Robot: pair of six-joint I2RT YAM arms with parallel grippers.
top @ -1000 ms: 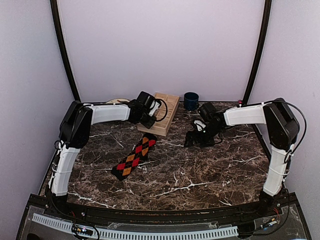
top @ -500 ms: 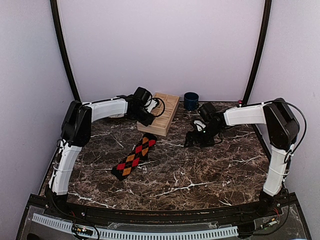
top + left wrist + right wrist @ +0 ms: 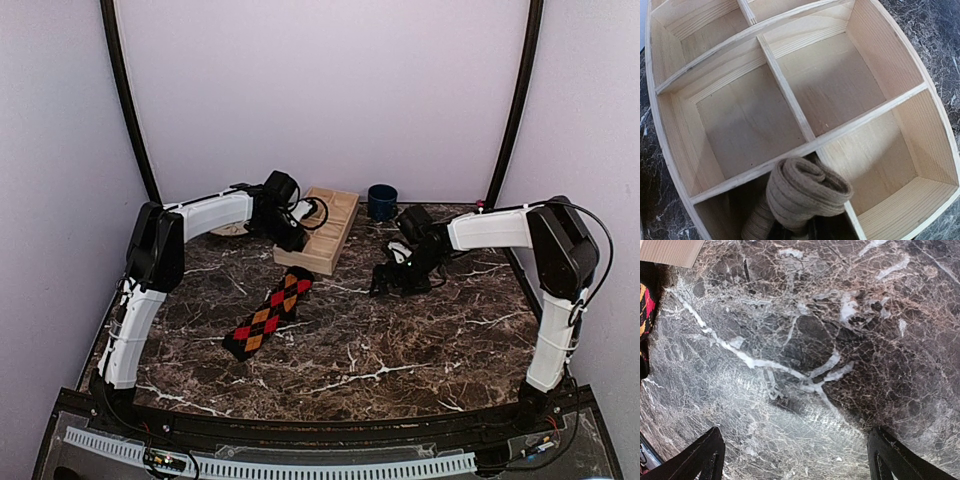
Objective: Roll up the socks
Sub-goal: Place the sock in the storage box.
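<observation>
Two socks are in play, and we can read only part of each. From the left wrist view we see the tan sock (image 3: 807, 192) as a tight roll at the bottom edge. Its spiral end faces the camera and a loose tail trails down to the left, out of frame. The left gripper (image 3: 289, 226) is clenched on this roll as far as we can tell, since its jaws are cut off by the lower edge. The roll shows just below the spot where two dividers of the wooden tray (image 3: 786, 95) meet, over the compartment at the bottom edge, left of the divider.

The argyle sock (image 3: 268, 313) lies flat and unrolled on the marble table (image 3: 400, 340). Its long axis runs diagonally from near-left to far-right, with the far end pointing at the tray's near corner. We cannot tell toe from cuff.

The right gripper (image 3: 800, 452) hangs low over bare marble, right of the tray. Its jaws are spread wide and hold nothing, with one dark tip in each lower corner of its wrist view. A dark blue cup (image 3: 382, 201) stands behind it, by the back wall.
</observation>
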